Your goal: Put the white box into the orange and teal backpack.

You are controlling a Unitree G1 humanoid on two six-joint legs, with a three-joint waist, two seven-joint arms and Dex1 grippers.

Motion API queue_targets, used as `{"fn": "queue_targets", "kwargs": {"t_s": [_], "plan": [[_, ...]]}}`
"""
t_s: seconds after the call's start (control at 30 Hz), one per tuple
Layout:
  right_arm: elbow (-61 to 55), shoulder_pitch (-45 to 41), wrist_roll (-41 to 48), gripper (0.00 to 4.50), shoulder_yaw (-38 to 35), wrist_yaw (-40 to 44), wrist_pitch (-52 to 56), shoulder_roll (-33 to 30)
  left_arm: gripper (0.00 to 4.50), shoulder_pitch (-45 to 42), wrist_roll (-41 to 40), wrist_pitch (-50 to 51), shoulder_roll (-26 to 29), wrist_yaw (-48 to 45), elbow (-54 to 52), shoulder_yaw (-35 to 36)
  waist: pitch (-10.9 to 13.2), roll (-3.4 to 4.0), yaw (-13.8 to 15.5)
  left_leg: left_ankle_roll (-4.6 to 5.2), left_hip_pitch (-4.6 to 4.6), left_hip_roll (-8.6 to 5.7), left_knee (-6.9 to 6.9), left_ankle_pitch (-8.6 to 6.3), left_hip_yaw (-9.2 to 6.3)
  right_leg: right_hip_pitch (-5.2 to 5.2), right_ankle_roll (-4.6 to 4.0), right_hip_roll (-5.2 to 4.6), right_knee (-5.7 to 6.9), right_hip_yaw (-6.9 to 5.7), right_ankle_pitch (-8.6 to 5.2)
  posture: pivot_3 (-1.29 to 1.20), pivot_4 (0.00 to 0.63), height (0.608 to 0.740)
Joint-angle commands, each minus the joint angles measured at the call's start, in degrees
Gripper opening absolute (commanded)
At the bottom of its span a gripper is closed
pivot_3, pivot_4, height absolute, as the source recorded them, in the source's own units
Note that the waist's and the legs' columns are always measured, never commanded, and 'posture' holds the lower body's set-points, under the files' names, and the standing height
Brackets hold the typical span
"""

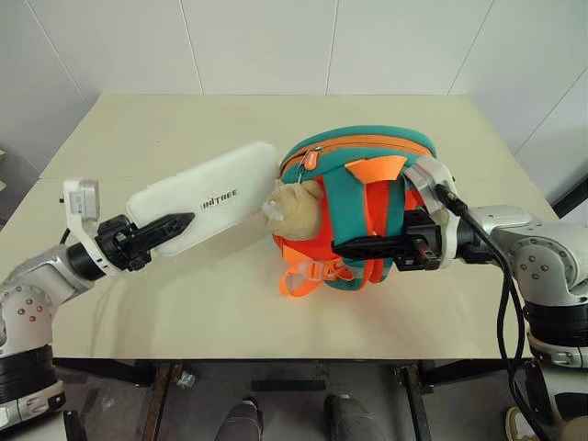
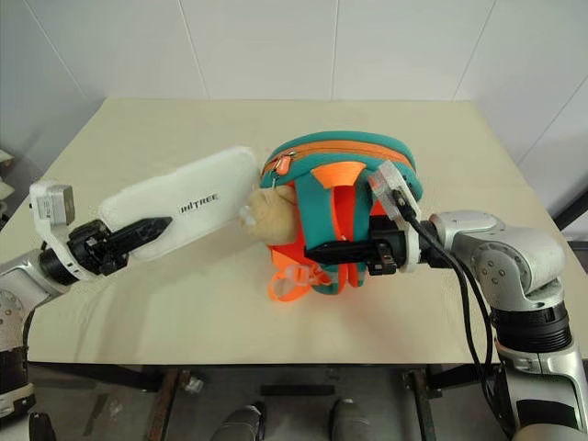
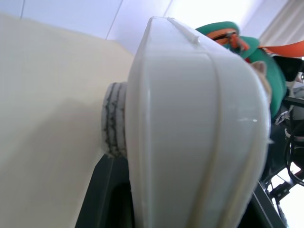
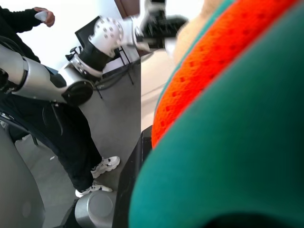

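Left gripper (image 1: 175,223) pinches the white box (image 1: 204,204) at its near end; long axis runs rightward to the orange and teal backpack (image 1: 363,207), far end beside its zipper. Right gripper (image 1: 354,246) clamps the backpack strap.

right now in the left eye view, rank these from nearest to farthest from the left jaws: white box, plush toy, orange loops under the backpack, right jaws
1. white box, held in the left gripper
2. plush toy, at the backpack's left side
3. orange loops, at the backpack's near edge
4. right gripper, on the backpack's right side
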Motion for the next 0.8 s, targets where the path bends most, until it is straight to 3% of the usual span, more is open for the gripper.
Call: {"fn": "queue_targets", "kwargs": {"t_s": [0.03, 0.23, 0.47, 0.7, 0.8], "plan": [[-0.3, -1.0, -0.4, 0.04, 0.7, 1.4, -1.2, -0.2, 1.21, -1.6, 1.7, -5.0, 2.2, -5.0, -2.1, -2.8, 0.0, 0.0, 0.0, 0.0, 0.01, 0.0, 0.0, 0.0, 0.01, 0.01, 0.0, 0.0, -0.01, 0.01, 0.0, 0.0, 0.15, 0.74], [0.6, -1.7, -1.4, 0.04, 2.0, 2.0, -2.1, 1.0, 1.21, -6.1, 7.7, -12.1, 5.2, -12.4, 1.4, -10.9, 0.0, 0.0, 0.0, 0.02, 0.0, 0.0, -0.01, -0.01, 0.01, 0.0, 0.0, 0.01, -0.02, 0.0, 0.0, 0.0, 0.15, 0.74], [1.6, -3.3, -2.4, 0.04, 3.5, 2.6, -3.0, 2.6, 1.21, -18.2, 19.2, -20.6, 4.7, -18.6, 12.3, -23.4, 0.0, 0.0, 0.0, 0.02, 0.0, -0.02, 0.03, 0.0, 0.01, 0.04, 0.03, 0.02, -0.01, -0.01, 0.01, 0.0, 0.15, 0.74], [1.8, -3.8, -2.8, 0.04, 3.7, 2.5, -3.2, 3.3, 1.21, -32.0, 25.8, -24.0, -4.9, -20.0, 23.1, -32.0, 0.0, 0.0, 0.0, 0.04, -0.02, -0.01, 0.08, -0.01, 0.0, 0.04, 0.06, 0.05, 0.05, -0.02, 0.01, 0.0, 0.15, 0.74], [1.5, -3.7, -3.2, 0.04, 3.8, 2.2, -3.6, 3.8, 1.21, -38.9, 29.8, -26.2, -13.0, -15.8, 31.4, -34.5, 0.0, -0.01, 0.1, 0.05, -0.05, -0.02, 0.16, -0.01, -0.02, 0.03, 0.1, 0.05, 0.09, -0.02, 0.01, 0.0, 0.15, 0.74]]}}
